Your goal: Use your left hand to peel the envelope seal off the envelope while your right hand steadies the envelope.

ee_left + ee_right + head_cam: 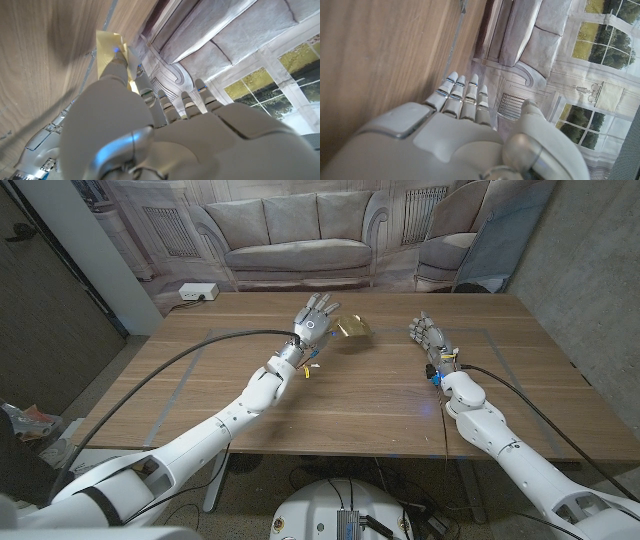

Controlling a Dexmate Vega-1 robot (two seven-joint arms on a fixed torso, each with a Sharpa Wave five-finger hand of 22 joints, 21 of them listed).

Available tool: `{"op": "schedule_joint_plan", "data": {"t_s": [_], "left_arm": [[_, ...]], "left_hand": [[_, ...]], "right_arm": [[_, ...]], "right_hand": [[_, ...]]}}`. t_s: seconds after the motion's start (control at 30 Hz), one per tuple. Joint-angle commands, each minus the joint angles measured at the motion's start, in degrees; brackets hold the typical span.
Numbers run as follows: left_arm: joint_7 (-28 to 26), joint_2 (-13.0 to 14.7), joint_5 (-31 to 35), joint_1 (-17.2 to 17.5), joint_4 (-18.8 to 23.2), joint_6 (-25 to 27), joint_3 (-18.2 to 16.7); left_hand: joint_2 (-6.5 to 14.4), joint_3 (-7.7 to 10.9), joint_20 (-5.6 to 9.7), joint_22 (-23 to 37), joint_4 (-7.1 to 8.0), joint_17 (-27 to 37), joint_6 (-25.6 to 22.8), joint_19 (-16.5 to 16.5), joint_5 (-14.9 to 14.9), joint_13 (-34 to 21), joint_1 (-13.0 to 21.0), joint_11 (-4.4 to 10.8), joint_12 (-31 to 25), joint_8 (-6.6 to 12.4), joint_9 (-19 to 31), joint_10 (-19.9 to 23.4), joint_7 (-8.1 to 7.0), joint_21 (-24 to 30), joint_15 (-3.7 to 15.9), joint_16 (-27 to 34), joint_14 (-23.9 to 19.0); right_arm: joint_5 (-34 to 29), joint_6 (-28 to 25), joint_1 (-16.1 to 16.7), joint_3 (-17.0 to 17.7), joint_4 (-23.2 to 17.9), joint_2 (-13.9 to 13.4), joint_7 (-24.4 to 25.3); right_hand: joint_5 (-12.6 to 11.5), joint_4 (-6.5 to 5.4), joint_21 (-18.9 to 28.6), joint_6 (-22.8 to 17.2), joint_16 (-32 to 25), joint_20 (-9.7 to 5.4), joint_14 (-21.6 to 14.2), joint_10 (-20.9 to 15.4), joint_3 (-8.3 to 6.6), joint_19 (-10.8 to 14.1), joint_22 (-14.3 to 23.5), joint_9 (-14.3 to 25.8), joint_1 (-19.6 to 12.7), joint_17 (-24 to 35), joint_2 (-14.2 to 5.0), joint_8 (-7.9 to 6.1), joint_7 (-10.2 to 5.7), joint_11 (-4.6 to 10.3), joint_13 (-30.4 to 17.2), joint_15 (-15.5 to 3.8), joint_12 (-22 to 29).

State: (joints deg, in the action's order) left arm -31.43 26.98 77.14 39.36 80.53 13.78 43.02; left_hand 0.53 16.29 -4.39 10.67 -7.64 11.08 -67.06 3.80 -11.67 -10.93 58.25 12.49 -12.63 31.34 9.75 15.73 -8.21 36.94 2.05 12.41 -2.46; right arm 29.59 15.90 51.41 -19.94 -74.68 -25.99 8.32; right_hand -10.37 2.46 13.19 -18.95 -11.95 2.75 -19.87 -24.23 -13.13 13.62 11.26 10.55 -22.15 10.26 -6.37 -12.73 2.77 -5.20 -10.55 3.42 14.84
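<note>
Left hand point(314, 321) fingers spread, thumb touching the gold envelope point(353, 328); right hand point(427, 335) fingers extended, holding nothing.

white-shelled arms, grey-fingered hands point(316, 322), black cables along forearms

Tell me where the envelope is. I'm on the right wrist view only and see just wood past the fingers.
Observer: The envelope is near the far side of the table, to the left of the right hand, with bare wood between them.
Operator: Left hand on it?
Observer: The left hand is on it. In the left wrist view its thumb reaches onto the envelope's edge. The hand grips it.
</note>
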Motion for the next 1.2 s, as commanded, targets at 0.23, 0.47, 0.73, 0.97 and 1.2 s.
{"op": "schedule_joint_plan", "data": {"t_s": [0.23,0.47,0.73,0.97,1.2], "left_arm": [[-21.90,-3.04,-5.43,-2.50,-10.23,-3.82,2.00],[-21.47,-3.24,-8.36,-3.13,-9.98,-6.58,2.78],[-21.52,-3.78,-11.55,-3.40,-10.62,-8.67,2.92],[-18.41,-2.94,-10.98,-3.74,-9.38,-8.02,3.60],[-13.14,-2.18,-10.47,-3.89,-7.30,-7.07,3.95]], "left_hand": [[-0.35,-0.12,1.51,0.00,0.85,0.31,-3.28,-1.93,-0.81,-0.20,-0.78,-0.13,0.32,-1.38,0.20,0.87,-3.94,0.94,5.85,0.23,-1.83],[-0.31,-0.29,1.39,-0.03,0.99,0.52,-3.47,-2.59,-1.25,-0.29,-0.79,-0.12,0.03,-2.28,0.23,2.11,-4.08,0.99,6.66,0.58,-3.06],[0.02,-0.45,0.53,0.02,1.27,0.77,-2.86,-2.60,-1.52,-0.35,-0.86,-0.15,0.02,-3.36,0.27,2.61,-4.15,0.87,6.40,0.83,-3.87],[0.18,-0.54,0.82,0.03,1.39,0.88,-2.77,-2.97,-1.59,-0.38,-0.87,-0.15,-0.04,-3.77,0.31,2.96,-4.14,0.93,6.38,0.88,-4.07],[0.25,-0.73,0.59,0.04,1.48,0.99,-2.86,-2.65,-1.66,-0.40,-0.84,-0.14,0.17,-4.22,0.37,2.74,-4.16,0.69,5.96,0.61,-3.55]], "right_arm": [[-2.50,-7.73,1.34,-0.43,-6.87,-3.75,4.55],[-2.66,-10.12,1.21,-0.53,-8.58,-5.07,4.16],[-2.24,-9.62,1.29,-0.30,-8.58,-5.60,2.82],[-1.84,-9.29,1.70,-0.07,-8.95,-5.91,2.33],[-1.63,-12.25,2.62,0.48,-11.81,-6.43,4.77]], "right_hand": [[0.19,0.58,2.04,-4.43,-2.92,0.45,-9.88,-8.29,-0.10,3.64,0.76,0.24,0.64,1.22,-0.07,-0.86,0.28,0.03,-1.16,-2.36,3.03],[0.12,1.81,3.07,-7.92,-5.37,0.45,-14.48,-13.12,-0.42,5.29,1.31,0.32,-0.44,2.84,0.01,-1.61,-0.14,0.97,-2.03,-3.64,5.09],[0.05,3.18,3.51,-11.13,-9.30,0.57,-17.78,-16.86,-0.27,5.28,2.04,0.41,-1.73,5.67,0.09,-2.01,-0.97,1.11,-3.08,-5.70,6.76],[-0.23,5.25,4.42,-17.69,-15.03,0.24,-20.82,-21.21,-0.64,6.06,2.97,0.47,-4.74,9.94,-0.29,-3.15,-2.14,2.57,-5.14,-7.34,9.41],[-0.45,6.81,3.81,-21.18,-18.72,0.02,-20.38,-22.69,-1.26,2.69,3.92,0.68,-8.59,13.70,-0.31,-3.71,-2.73,3.80,-7.34,-8.83,11.41]]}}
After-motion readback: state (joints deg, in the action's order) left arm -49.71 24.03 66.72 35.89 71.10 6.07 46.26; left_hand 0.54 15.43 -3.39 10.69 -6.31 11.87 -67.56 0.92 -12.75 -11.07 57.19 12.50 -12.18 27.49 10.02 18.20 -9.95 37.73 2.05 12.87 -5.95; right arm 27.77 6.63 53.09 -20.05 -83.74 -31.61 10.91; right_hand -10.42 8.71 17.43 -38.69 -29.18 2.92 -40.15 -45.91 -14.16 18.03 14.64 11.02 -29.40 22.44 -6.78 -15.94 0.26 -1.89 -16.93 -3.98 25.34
